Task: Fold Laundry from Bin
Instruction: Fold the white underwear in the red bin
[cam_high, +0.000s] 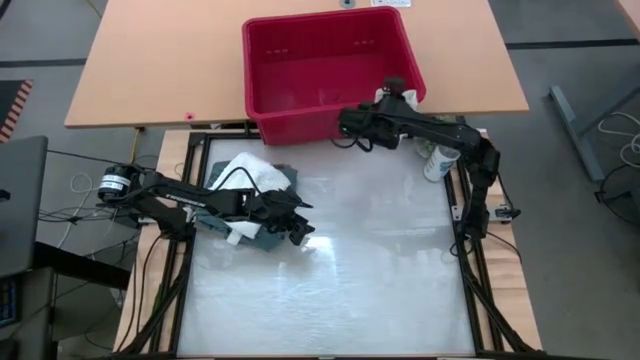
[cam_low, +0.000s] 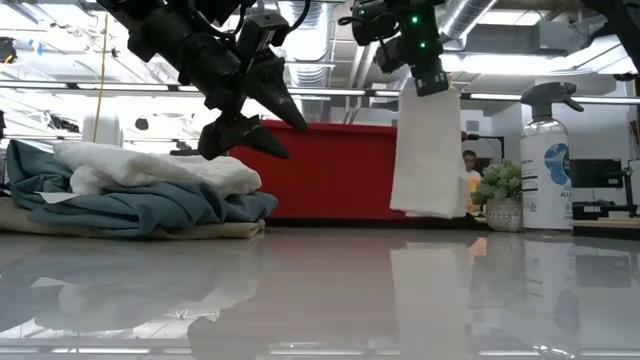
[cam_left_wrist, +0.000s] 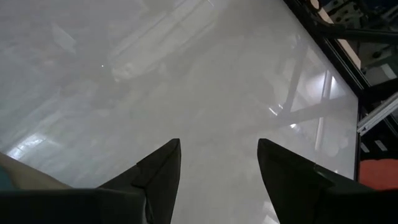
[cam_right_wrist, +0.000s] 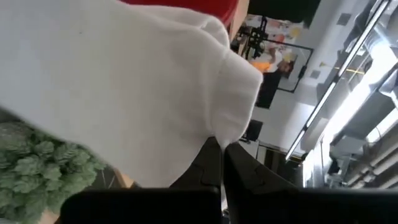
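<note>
Right hand (cam_low: 432, 85) pinched tight on a white cloth (cam_low: 428, 160), dangling it above the desk (cam_high: 330, 270) by the red bin (cam_high: 330, 70). Left hand (cam_low: 270, 125) hovers w/ fingers spread, empty, just beside the stacked white, teal & beige laundry (cam_low: 130, 195).

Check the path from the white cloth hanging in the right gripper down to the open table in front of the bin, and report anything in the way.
Nothing visible blocks it. The right gripper is shut on the white cloth, which hangs clear above the bare table. The folded pile and left gripper sit off to the left side; the spray bottle stands at the right edge.
</note>
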